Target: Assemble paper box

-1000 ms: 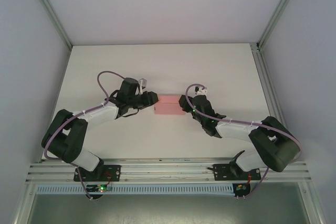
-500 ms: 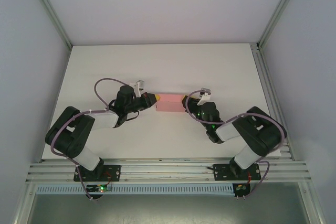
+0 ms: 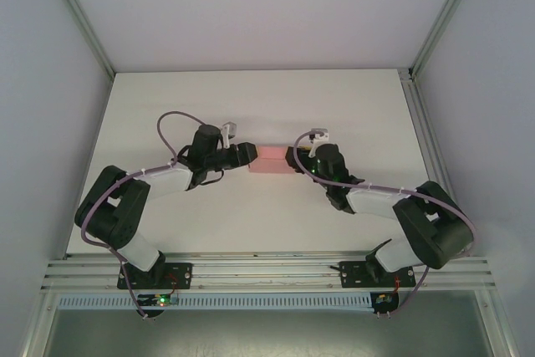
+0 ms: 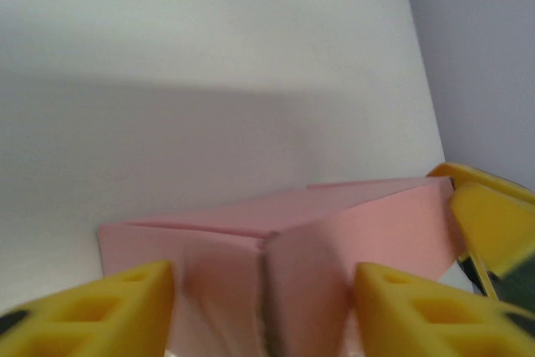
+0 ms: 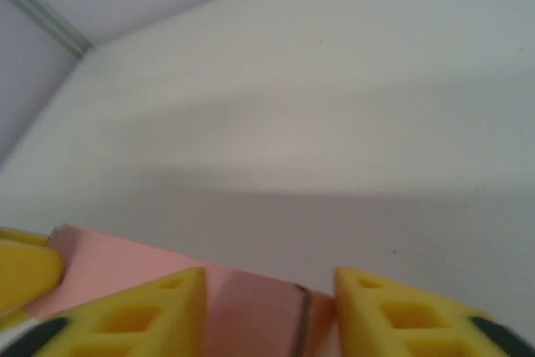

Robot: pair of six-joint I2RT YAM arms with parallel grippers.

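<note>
**JAWS APART AT BOTH ENDS OF THE PAPER BOX (image 3: 272, 160)**

Left jaws: apart, with yellow fingers (image 4: 109, 311) at lower left and lower right of the left wrist view and the near end of the pink box between them. Inner edges just beside the card; cannot tell whether touching or barely clear. No firm clamp evident.

Right jaws: likewise apart, fingers (image 5: 146, 315) along the bottom of the right wrist view, straddling the opposite end of the box. Contact equally uncertain.

Location of the box: lying on the white table (image 3: 251, 106) at the centre of the top view, long axis running left to right. Left arm (image 3: 159, 181) at its left end, right arm (image 3: 376, 198) at its right end. Already a rectangular body, not a flat sheet. End face in the left wrist view made of two panels meeting at a dark vertical seam.

Step in hand, as judged: finishing the ends, that is seating or tucking the end flaps, with the body already formed. Task well advanced; completion not shown.

Next move, as judged: letting go of each end and drawing the arms back.
- Calls for matched release from both sides, a pull from one end alone being likely to slide the light card across the table.
- Calls also for gentle opening: thin card, easily creased or crushed.
</note>
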